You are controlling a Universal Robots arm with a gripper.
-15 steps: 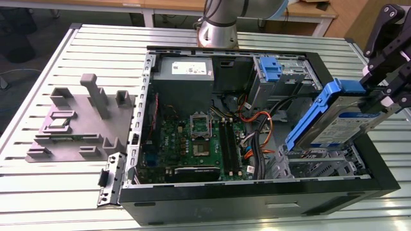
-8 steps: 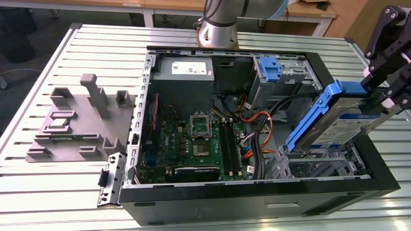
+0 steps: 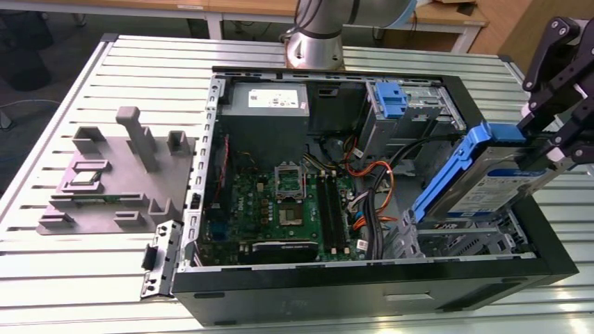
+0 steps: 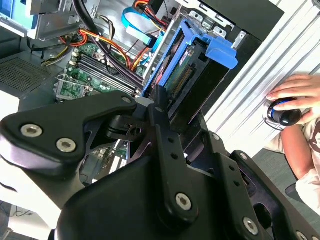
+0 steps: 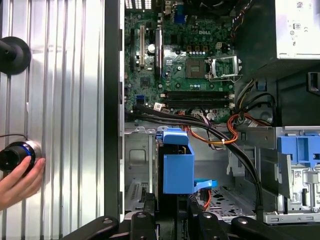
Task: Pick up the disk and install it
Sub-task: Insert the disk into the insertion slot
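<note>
The disk, a silver-grey drive with a blue-and-white label and blue side rails, hangs tilted over the near right corner of the open computer case. Its lower end dips toward the metal drive bay. My gripper is shut on the disk's upper end, at the exterior view's right. Both wrist views show the black fingers clamped on the disk, whose blue rail end sits above the bay floor.
The motherboard and loose orange and black cables lie inside the case. A second blue bracket sits in the far bay beside the power supply. A grey fixture stands left of the case. A person's hand rests on a knob.
</note>
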